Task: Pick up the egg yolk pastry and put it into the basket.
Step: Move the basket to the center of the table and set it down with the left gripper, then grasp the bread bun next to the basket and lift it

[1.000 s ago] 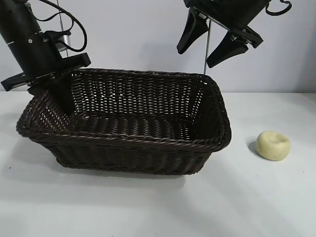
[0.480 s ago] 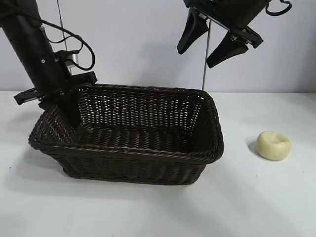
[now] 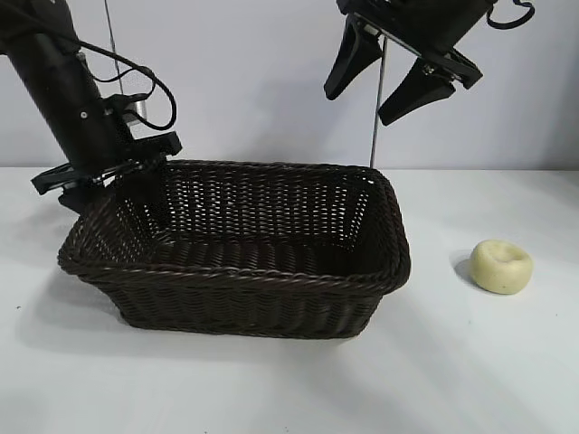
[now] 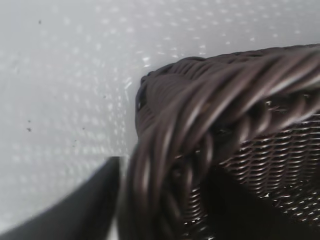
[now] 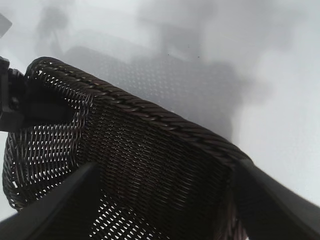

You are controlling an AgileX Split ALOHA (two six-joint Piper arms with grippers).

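Note:
The egg yolk pastry [image 3: 500, 266], pale yellow with a dimpled top, lies on the white table to the right of the basket. The dark woven basket [image 3: 244, 271] sits flat left of centre. My left gripper [image 3: 98, 188] is at the basket's far left corner. In the left wrist view it [image 4: 165, 200] straddles the braided rim [image 4: 225, 105], one finger outside and one inside, shut on it. My right gripper [image 3: 389, 81] hangs open and empty high above the basket's far right corner. The right wrist view looks down between its fingers [image 5: 165, 200] into the basket [image 5: 150, 145].
The white table [image 3: 470, 362] runs in front of and to the right of the basket. A thin vertical rod [image 3: 375, 127] stands behind the basket's far right corner. Cables hang from the left arm [image 3: 145, 81].
The left gripper has dragged the basket's left end to the right. The basket has settled flat. The right gripper and the pastry have not moved.

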